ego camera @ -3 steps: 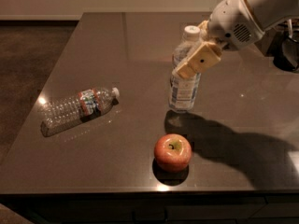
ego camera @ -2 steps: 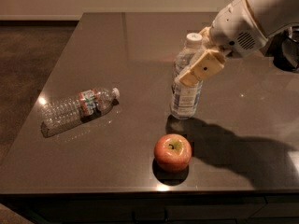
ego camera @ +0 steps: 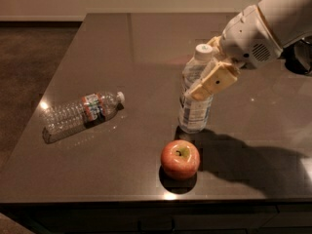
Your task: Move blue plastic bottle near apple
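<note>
The blue plastic bottle [ego camera: 195, 112], clear with a pale label and white cap, stands upright near the middle of the dark table [ego camera: 122, 43]. My gripper [ego camera: 204, 77] reaches in from the upper right and is shut on the bottle's upper body, with one tan finger [ego camera: 213, 83] across its front. The bottle's base is at or just above the tabletop; I cannot tell if it touches. The red apple [ego camera: 180, 159] with a yellowish stem patch sits just in front of the bottle, a little to its left, a small gap away.
A ribbed clear bottle with a red-and-blue label [ego camera: 80, 112] lies on its side at the left of the table. The table's front edge [ego camera: 146, 199] runs just below the apple. The arm's shadow falls right of the apple.
My gripper has carried the blue plastic bottle forward and slightly right, toward the apple, and lower to the table. The apple and the ribbed bottle have not moved.
</note>
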Tool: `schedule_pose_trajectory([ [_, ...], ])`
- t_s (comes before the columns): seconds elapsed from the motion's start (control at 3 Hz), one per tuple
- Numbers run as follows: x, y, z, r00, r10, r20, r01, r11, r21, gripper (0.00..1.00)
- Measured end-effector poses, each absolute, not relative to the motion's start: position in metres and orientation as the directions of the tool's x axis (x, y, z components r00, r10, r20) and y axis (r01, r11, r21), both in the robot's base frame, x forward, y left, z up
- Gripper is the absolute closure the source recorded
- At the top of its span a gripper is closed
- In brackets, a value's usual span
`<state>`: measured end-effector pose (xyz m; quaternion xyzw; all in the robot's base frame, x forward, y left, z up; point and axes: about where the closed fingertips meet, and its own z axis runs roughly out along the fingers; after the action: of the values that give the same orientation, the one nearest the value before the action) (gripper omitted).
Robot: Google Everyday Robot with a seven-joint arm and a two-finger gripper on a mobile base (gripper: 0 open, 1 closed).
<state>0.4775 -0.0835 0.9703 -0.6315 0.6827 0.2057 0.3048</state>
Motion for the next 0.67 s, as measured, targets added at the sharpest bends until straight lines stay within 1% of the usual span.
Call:
schedule_pose_trajectory([
  [0.33,0.4712,-0.0859,0.9656,-0.006,-0.737,-0.676,-0.991,0.096,-0.095,0.64],
  [0.67,0.4649,-0.0868,0.9628,0.002,-0.730,-0.684,-0.994,0.074,-0.081,0.33],
])
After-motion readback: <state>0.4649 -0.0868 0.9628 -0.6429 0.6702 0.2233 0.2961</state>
